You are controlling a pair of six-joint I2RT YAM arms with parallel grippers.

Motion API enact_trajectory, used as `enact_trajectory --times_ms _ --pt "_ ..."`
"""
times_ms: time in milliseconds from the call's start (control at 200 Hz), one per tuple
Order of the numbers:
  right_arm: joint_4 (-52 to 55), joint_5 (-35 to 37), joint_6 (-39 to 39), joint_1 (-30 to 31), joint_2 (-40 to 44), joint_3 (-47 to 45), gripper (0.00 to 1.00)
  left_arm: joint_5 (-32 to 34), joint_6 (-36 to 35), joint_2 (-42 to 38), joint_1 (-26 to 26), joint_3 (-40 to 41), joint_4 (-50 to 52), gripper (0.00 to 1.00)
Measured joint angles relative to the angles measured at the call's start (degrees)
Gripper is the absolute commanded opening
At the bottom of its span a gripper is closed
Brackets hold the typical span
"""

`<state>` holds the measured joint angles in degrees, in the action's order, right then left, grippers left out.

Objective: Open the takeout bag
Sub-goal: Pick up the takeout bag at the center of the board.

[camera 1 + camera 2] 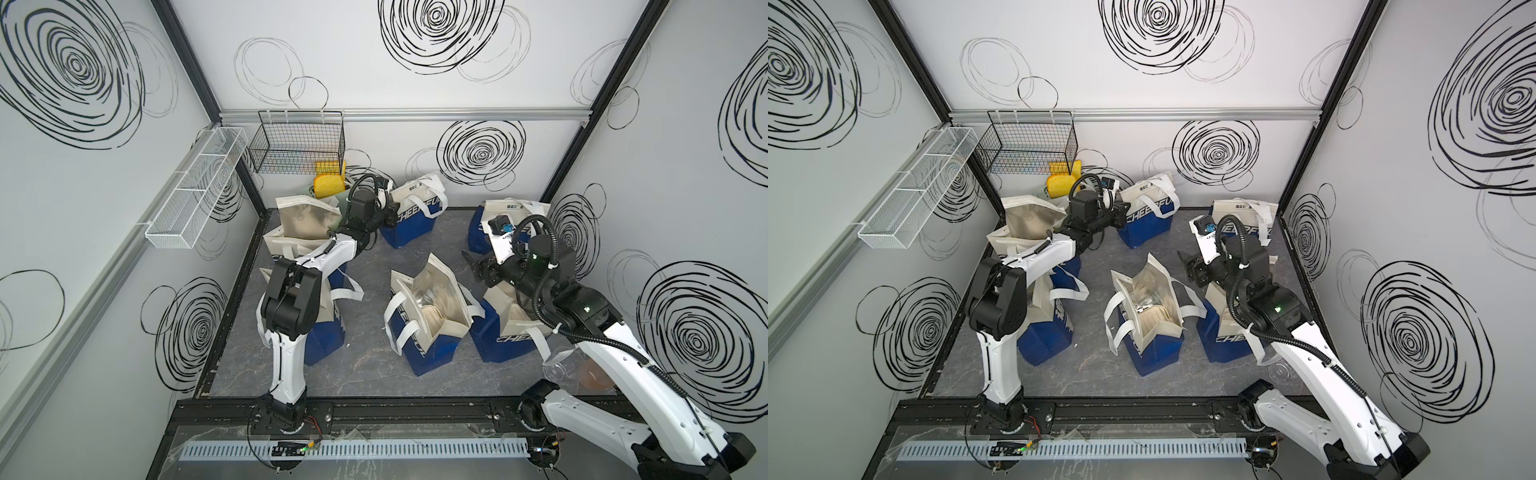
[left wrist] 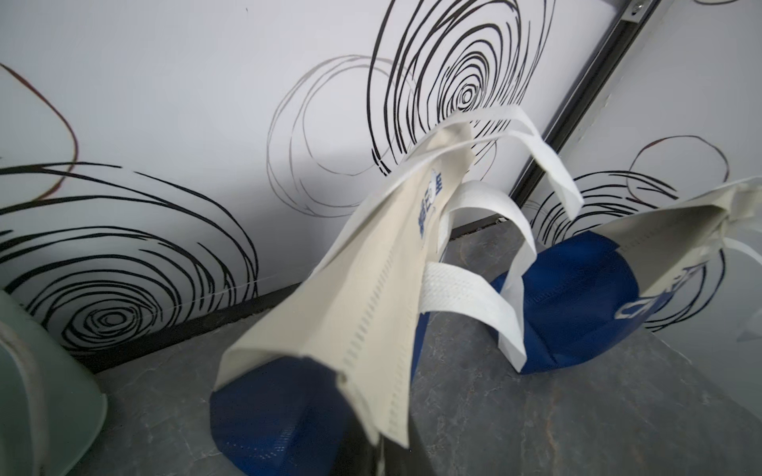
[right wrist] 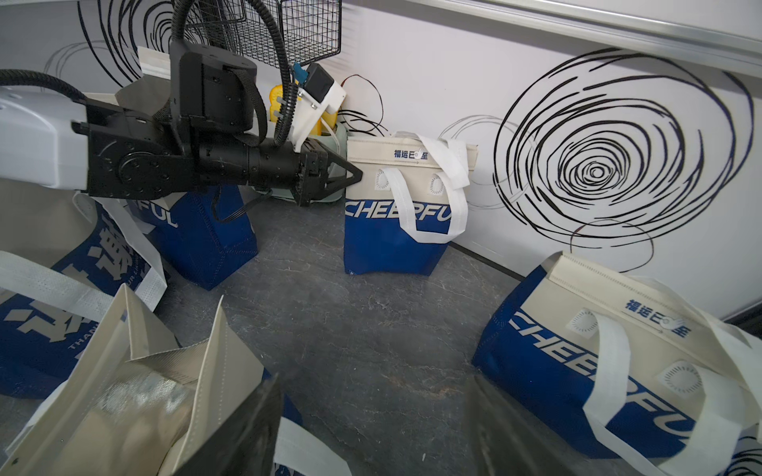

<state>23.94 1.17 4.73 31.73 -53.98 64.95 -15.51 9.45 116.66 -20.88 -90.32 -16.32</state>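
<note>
Left gripper (image 3: 357, 176): in the left wrist view its fingers (image 2: 371, 461) are cut off by the frame edge, showing only as a dark, blurred sliver against the cream fold of the takeout bag (image 2: 371, 296).

Right gripper (image 3: 373, 412): its fingers (image 3: 243, 437) are blurred and cropped in the right wrist view.

Green container (image 2: 37, 391): cropped and blurred.

In both top views the left arm (image 1: 291, 299) hides part of one bag (image 1: 324, 345). The yellow items (image 1: 328, 183) sit partly behind the wire basket (image 1: 297, 143), and their type cannot be told.
</note>
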Motion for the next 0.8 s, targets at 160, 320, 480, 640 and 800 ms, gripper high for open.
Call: enact_trajectory --times_ms 160,320,480,640,800 --pt "-0.79 0.57 1.18 0.07 0.37 -0.04 0.72 -0.11 -0.09 -1.62 -1.53 0.7 1.4 0.0" --pt "-2.56 1.25 3.37 0.09 0.35 -0.15 0.72 -0.9 -0.09 -4.94 -1.99 3.89 2.6 0.0" --pt "-6.05 1.9 6.62 0.07 -1.38 -0.13 0.72 -1.7 -0.35 -9.03 -2.25 8.22 2.99 0.0" --pt "-10.16 1.88 8.68 0.07 -7.69 1.27 0.71 -2.01 -1.14 -12.28 -3.58 9.55 3.52 0.0" --pt "-14.82 0.61 9.07 0.09 -15.8 5.16 0.7 -2.58 -1.88 -15.74 -5.4 9.55 3.37 0.0"
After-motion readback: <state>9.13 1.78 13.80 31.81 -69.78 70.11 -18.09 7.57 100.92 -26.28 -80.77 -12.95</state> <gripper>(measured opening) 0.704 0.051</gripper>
